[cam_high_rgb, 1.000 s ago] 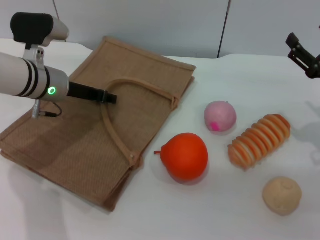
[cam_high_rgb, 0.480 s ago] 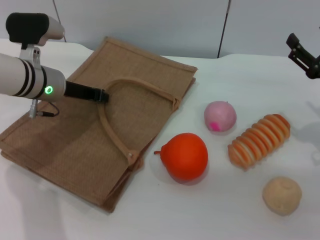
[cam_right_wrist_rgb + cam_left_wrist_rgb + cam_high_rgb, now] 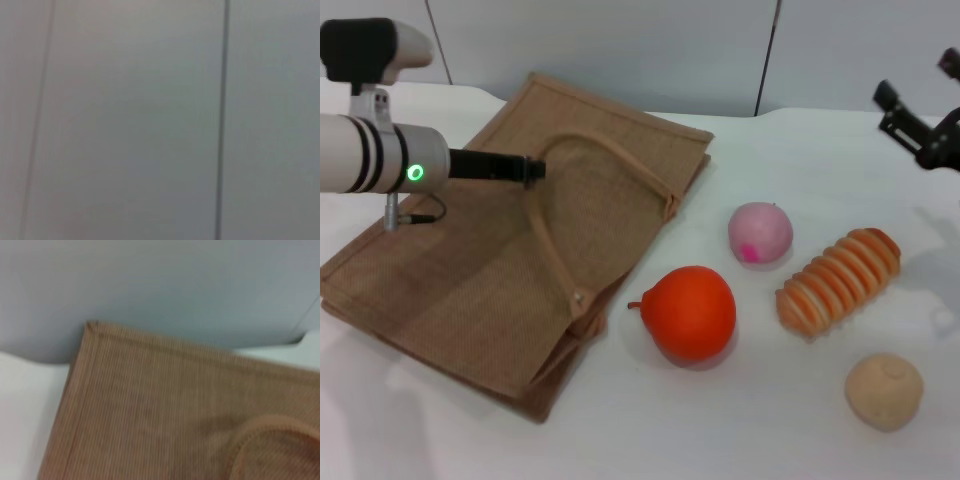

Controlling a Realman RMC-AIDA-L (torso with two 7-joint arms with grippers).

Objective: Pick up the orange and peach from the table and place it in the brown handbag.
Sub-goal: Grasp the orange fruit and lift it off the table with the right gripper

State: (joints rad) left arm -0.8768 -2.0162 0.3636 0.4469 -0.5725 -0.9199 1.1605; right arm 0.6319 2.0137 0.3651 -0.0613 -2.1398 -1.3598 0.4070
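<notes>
The brown handbag (image 3: 470, 270) lies flat on the table at the left; it also fills the lower part of the left wrist view (image 3: 150, 405). My left gripper (image 3: 531, 169) is over the bag, shut on the top of one loop handle (image 3: 555, 250) and holding it raised off the fabric. That handle also shows in the left wrist view (image 3: 260, 435). The orange (image 3: 691, 311) sits on the table just right of the bag's front corner. The peach (image 3: 760, 232), with its magenta spot facing front, sits behind and right of the orange. My right gripper (image 3: 917, 78) hangs open in the air at the far right, away from both fruits.
An orange-and-cream ridged spiral bread (image 3: 840, 280) lies right of the peach. A beige rough ball (image 3: 884, 390) sits at the front right. The white table (image 3: 740, 430) ends at a grey wall behind.
My left gripper has drawn back to the left and risen, pulling the bag handle up with it. My right gripper has shifted slightly left.
</notes>
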